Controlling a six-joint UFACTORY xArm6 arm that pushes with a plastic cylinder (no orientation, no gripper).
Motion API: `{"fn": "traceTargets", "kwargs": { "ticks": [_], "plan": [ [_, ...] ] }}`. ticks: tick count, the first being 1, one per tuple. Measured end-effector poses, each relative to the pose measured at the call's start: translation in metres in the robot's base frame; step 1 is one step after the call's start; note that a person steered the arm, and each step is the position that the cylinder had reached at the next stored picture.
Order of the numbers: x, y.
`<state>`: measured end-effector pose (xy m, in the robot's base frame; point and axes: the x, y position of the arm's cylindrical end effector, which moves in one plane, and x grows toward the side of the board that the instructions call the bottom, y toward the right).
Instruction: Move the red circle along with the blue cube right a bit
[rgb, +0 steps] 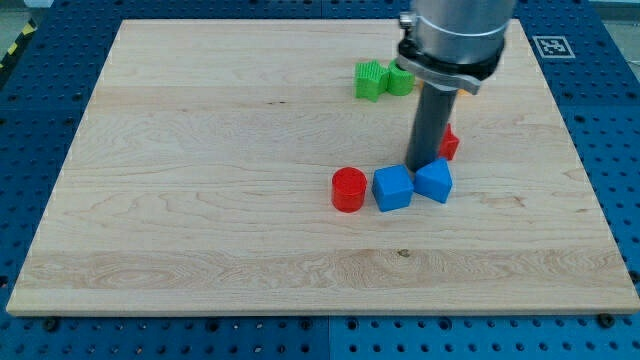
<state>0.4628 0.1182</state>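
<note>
Camera view has the red circle (349, 189) sitting just below the middle of the board, a short round puck with a bright top, and right beside it on the view's right is the blue cube (392, 187), the two touching or all but touching. A second blue block (434, 181), its shape hard to call but angular, sits against the cube's right side, so the three make a short row. My tip (418, 168) is down at the board just behind that row, in the notch between the two blue pieces, close to both; whether it presses on either I cannot tell. It is a plain dark rod with nothing to spread or pinch, hanging straight from the grey metal housing (455, 35) at the view's top.

Underneath is a pale wooden board (200, 170) with visible grain, lying on a blue perforated table (30, 70). A black-and-white marker tag (551, 45) shows at the top right, off the board.

Behind the rod, a red block (449, 143) peeks out on its right, mostly hidden. Further up, two green blocks (371, 80) (400, 80) sit together near the top edge, well apart from the row.
</note>
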Motion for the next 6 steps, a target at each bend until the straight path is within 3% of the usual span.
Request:
{"fn": "traceTargets", "kwargs": {
  "ticks": [1, 3, 4, 5, 6],
  "plan": [
    [-0.001, -0.014],
    [-0.007, -0.118],
    [0.025, -0.132],
    [0.052, -0.101],
    [0.053, -0.040]
  ]
}}
